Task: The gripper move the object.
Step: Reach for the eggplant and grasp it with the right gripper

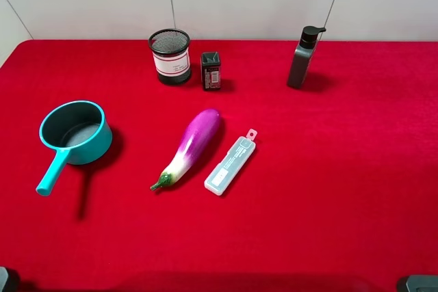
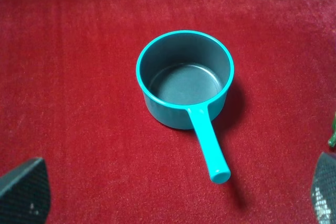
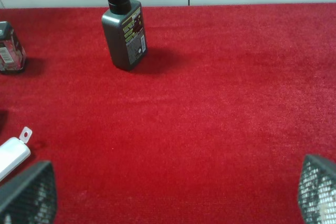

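Note:
The purple eggplant (image 1: 190, 145) lies on the red cloth mid-table, its green stem toward the front left. A green tip of the stem shows at the edge of the left wrist view (image 2: 332, 139). My left gripper (image 2: 173, 195) is open and empty, high over the cloth in front of a teal saucepan, well left of the eggplant. My right gripper (image 3: 173, 195) is open and empty, over bare cloth to the right of the eggplant. In the high view only dark bits of the arms show at the bottom corners.
A translucent white plastic case (image 1: 230, 165) lies just right of the eggplant and shows in the right wrist view (image 3: 12, 157). The teal saucepan (image 1: 75, 133) stands at the left. A mesh cup (image 1: 170, 56), a small black box (image 1: 211, 70) and a grey pump bottle (image 1: 303, 57) stand at the back.

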Motion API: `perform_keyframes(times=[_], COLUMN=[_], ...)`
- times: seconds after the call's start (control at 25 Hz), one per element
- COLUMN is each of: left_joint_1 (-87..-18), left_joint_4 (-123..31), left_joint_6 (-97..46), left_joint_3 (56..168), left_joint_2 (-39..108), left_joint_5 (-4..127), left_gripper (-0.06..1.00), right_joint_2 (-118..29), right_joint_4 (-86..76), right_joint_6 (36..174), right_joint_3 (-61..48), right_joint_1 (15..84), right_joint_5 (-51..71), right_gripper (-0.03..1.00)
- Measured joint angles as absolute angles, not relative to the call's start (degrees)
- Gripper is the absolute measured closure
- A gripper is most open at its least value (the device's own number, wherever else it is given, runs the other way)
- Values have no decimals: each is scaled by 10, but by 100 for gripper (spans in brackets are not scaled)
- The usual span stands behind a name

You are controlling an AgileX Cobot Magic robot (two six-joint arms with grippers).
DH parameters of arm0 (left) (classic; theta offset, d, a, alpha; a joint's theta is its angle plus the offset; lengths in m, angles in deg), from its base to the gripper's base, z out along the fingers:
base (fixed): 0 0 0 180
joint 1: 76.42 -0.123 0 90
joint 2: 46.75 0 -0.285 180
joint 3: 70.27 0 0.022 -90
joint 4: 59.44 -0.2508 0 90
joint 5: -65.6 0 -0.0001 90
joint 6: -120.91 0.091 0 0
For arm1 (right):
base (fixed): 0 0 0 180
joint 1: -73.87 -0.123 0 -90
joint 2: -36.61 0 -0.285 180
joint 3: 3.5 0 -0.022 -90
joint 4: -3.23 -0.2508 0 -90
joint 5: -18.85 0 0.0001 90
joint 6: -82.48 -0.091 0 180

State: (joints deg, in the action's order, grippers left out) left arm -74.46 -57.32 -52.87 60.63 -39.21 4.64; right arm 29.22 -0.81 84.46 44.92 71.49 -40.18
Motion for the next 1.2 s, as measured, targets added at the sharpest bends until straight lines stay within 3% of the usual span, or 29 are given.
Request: perform_keyframes(times=[0.84,1.2], left_joint_1=[-745,-745], left_joint_4=[-573,-573], left_joint_6=[-529,-529], left_joint_3=[606,606], left_joint_2=[-392,-392], left_joint_5=[46,46], left_gripper=[-4,-4], right_joint_2=[286,115], right_joint_4=[-24,-36], right_joint_6=[845,849], right_joint_3=[443,362], right_joint_1=[715,715], right_joint_5=[-402,-401], right_gripper=[27,27])
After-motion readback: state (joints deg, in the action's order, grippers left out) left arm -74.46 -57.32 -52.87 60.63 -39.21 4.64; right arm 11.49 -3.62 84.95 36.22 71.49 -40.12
